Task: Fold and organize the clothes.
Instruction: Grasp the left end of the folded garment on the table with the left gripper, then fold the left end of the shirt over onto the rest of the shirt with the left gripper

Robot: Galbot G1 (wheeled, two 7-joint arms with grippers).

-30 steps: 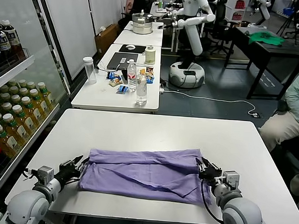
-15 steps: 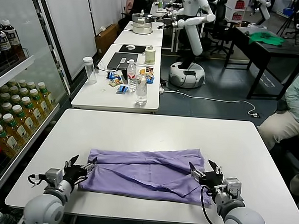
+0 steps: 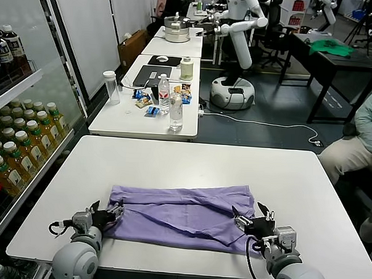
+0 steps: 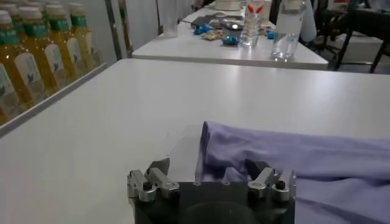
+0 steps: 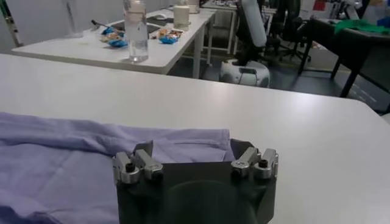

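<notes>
The lavender T-shirt (image 3: 181,215) lies as a folded band on the white tabletop (image 3: 191,161). My left claw (image 3: 107,216) and right claw (image 3: 251,221) gape empty at its ends. I judge the next step calls for gripping the left end with my left claw alone and dragging the shirt left

Beyond the near white tabletop (image 3: 172,163) stands a second tabletop (image 3: 122,121) carrying two clear water bottles (image 3: 176,112), a tall clear tumbler (image 3: 111,87), a closed laptop (image 3: 153,76), a pale green jar (image 3: 186,68) and scattered blue snack packets (image 3: 151,110). To the left, shelves (image 3: 18,86) behind glass hold rows of yellow drink bottles (image 3: 12,153). Farther back a white humanoid machine (image 3: 236,49) stands on a round base, near a dark desk with a bright green cloth (image 3: 331,48); a seated person (image 3: 359,144) shows at the right edge.
</notes>
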